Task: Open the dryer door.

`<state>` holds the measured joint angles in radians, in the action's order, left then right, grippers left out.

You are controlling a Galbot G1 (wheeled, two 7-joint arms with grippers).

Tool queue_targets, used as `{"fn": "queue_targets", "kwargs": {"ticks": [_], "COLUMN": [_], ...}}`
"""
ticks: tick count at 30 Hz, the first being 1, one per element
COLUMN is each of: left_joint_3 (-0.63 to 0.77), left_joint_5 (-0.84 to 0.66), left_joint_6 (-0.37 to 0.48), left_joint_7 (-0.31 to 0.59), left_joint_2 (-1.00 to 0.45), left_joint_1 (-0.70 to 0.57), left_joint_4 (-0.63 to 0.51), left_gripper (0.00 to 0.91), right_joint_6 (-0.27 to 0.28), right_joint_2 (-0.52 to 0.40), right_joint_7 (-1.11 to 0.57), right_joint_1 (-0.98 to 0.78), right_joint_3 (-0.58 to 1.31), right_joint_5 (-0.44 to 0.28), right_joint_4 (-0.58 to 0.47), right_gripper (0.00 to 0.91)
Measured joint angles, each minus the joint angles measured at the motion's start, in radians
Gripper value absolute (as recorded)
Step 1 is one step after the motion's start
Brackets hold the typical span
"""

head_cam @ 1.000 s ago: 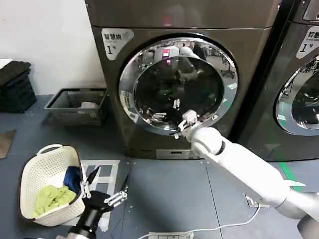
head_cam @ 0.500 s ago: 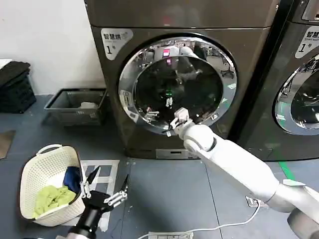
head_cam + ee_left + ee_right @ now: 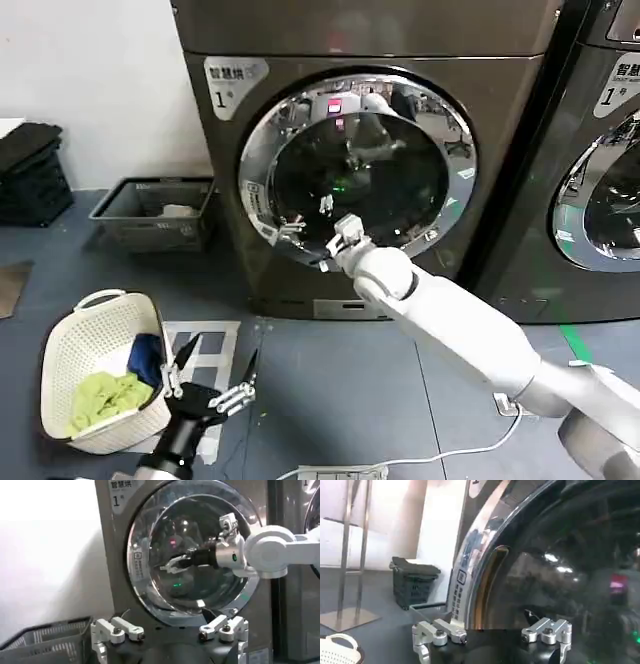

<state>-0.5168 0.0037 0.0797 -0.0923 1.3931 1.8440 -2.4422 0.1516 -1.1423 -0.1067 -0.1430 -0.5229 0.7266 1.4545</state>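
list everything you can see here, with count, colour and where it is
dryer door: 1, chrome ring around dark glass, shut, on the bronze-grey machine
second machine: 1, blacker, to the right
laundry basket: 1, white, floor at left, holding green and blue clothes
wire tray: 1, grey, floor by the wall
cable: 1, white, floor at right
right hand: open, at the door's lower ring
left hand: open, low by the basket
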Motion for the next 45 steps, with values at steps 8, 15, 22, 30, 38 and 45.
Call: {"fn": "queue_targets", "kwargs": {"ticks": [8, 15, 22, 30, 38, 45], "left_joint_3": [0.000, 0.000, 0.001, 0.001, 0.001, 0.001], "left_joint_5": [-0.001, -0.002, -0.003, -0.007, -0.010, -0.013], "left_joint_6": [0.000, 0.000, -0.001, -0.002, -0.004, -0.004], "left_joint_7": [0.000, 0.000, 0.000, 0.000, 0.000, 0.000], "left_joint_2": [0.000, 0.000, -0.001, -0.003, -0.004, -0.004], "left_joint_1": [-0.003, -0.004, -0.004, -0.003, -0.005, -0.008], "left_joint_4": [0.001, 0.002, 0.002, 0.002, 0.004, 0.007], "left_gripper": [0.907, 0.907, 0.907, 0.907, 0.907, 0.907], "right_joint_6": [-0.001, -0.001, 0.000, -0.008, -0.013, -0.020], "right_joint_2": [-0.032, -0.061, -0.093, -0.140, -0.171, -0.191], "right_joint_7": [0.013, 0.017, 0.026, 0.051, 0.067, 0.088], "right_joint_1": [0.017, 0.031, 0.039, 0.050, 0.059, 0.066], "right_joint_3": [-0.021, -0.034, -0.038, -0.039, -0.040, -0.041], "right_joint_5": [0.000, 0.001, 0.001, -0.006, -0.020, -0.021], "right_joint_4": [-0.037, -0.065, -0.099, -0.150, -0.190, -0.216], "right_gripper": [0.907, 0.907, 0.907, 0.907, 0.907, 0.907]}}
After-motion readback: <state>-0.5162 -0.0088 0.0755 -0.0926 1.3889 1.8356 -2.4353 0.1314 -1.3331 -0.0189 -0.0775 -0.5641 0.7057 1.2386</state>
